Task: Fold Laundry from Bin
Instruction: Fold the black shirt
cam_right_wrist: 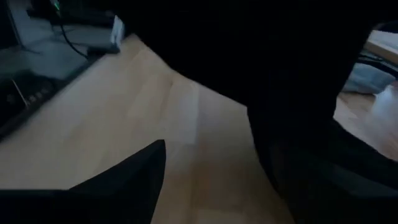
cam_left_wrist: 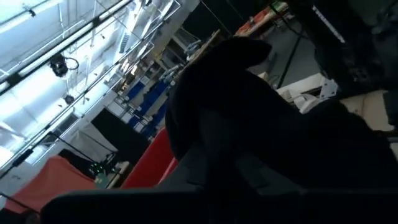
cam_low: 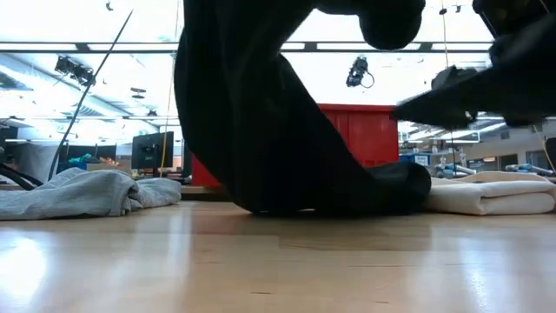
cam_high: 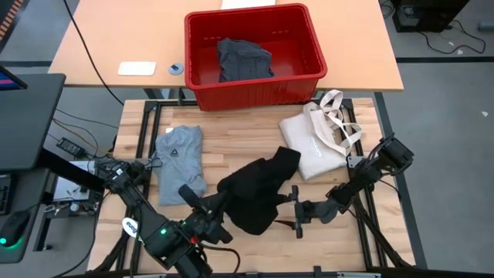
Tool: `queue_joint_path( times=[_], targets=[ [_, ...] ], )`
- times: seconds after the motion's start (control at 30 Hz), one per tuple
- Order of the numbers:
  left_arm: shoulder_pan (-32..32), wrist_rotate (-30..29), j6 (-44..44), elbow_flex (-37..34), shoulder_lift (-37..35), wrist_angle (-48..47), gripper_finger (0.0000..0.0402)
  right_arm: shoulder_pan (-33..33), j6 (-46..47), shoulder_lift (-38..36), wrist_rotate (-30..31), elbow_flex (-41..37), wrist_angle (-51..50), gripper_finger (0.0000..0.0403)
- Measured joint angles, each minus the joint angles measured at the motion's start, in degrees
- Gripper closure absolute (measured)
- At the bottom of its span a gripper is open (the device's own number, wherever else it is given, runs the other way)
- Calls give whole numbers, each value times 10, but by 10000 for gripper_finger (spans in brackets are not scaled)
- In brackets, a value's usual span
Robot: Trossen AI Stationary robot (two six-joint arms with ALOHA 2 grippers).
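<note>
- On the wooden table (cam_high: 231, 143) lie two garments — a grey T-shirt (cam_high: 179, 162), folded flat toward the left, and a black garment (cam_high: 258, 193), bunched near the middle.
- A third garment, dark grey cloth (cam_high: 243, 59), lies inside the one red bin (cam_high: 255, 55), which stands at the table's far edge.
- One cream tote (cam_high: 316, 143) sits to the right, just beside the black garment.
- Two arms reach in from the left and right sides.
- The left gripper (cam_high: 207, 202) sits at the black garment's left edge, jaws pinched on the cloth; the low view shows that side lifted off the table in a tall peak (cam_low: 252, 113).
- The right gripper (cam_high: 296, 212) lies low and level, pointing left at the garment's right edge — jaws spread wide, holding nothing.
- In the right wrist view one finger (cam_right_wrist: 124, 183) shows over bare wood.
</note>
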Motion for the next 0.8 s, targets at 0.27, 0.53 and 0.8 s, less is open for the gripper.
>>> queue_joint_path(
  times=[0.27,0.53,0.8],
  targets=[
    [35,-3,33,0,0,74,375,-56,-134,0,-104,36,138,107],
    [41,-3,213,0,0,200,376,-54,-274,-19,-252,69,251,107],
    [34,-3,261,0,0,271,376,-29,-260,-18,-194,69,250,116]
  ],
)
